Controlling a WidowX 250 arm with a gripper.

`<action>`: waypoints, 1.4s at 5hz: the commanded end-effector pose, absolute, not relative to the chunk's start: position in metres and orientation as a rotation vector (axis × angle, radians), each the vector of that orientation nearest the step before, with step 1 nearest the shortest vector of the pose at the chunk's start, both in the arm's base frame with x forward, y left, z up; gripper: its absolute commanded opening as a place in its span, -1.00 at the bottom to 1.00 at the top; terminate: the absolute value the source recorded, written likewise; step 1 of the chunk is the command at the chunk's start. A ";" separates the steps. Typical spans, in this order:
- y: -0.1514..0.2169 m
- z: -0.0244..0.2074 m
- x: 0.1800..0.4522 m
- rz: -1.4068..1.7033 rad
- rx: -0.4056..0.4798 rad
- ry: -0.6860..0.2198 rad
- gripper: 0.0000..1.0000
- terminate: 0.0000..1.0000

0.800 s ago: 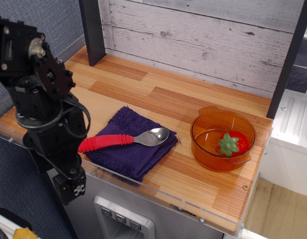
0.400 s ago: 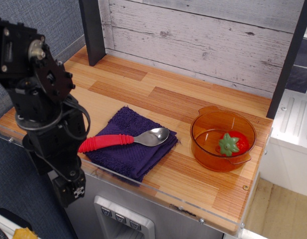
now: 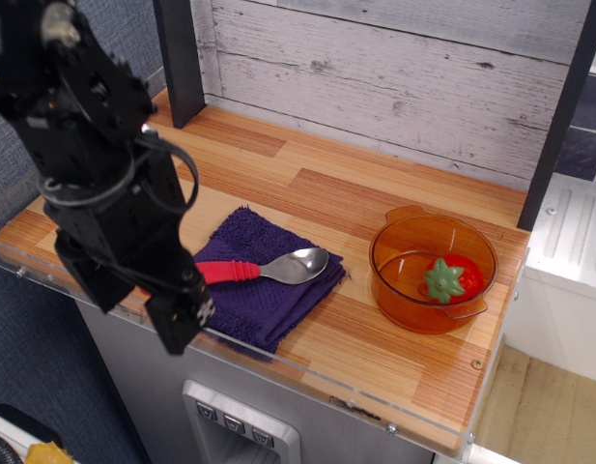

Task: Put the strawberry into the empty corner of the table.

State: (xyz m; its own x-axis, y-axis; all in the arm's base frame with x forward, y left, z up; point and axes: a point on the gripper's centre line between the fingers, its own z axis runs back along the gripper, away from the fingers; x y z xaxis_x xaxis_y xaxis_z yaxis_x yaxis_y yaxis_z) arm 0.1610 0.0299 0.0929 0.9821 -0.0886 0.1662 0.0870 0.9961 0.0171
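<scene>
One light, glossy strawberry [image 3: 451,278] in the orange bowl [image 3: 434,274]; I'd pinch its slippery red body, though my fingers' [image 3: 178,324] spread is unreadable.

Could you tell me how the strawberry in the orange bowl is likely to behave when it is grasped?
The strawberry looks glossy and rounded, so it may slip between the fingers or roll. It seems small, hard plastic, probably light and stiff. It lies inside the orange bowl, whose wall may crowd the gripper.
</scene>
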 end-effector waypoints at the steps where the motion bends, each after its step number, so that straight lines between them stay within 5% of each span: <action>1: -0.011 0.096 0.235 -0.028 -0.058 -0.205 1.00 -1.00; 4: -0.059 0.084 0.303 -0.120 -0.090 -0.219 1.00 -1.00; 7: -0.086 0.073 0.315 -0.218 -0.077 -0.219 1.00 -1.00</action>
State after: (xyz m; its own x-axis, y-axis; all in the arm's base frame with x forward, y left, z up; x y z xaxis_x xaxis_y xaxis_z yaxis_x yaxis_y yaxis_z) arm 0.3096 -0.0847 0.0616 0.9617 -0.2032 0.1840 0.2166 0.9747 -0.0555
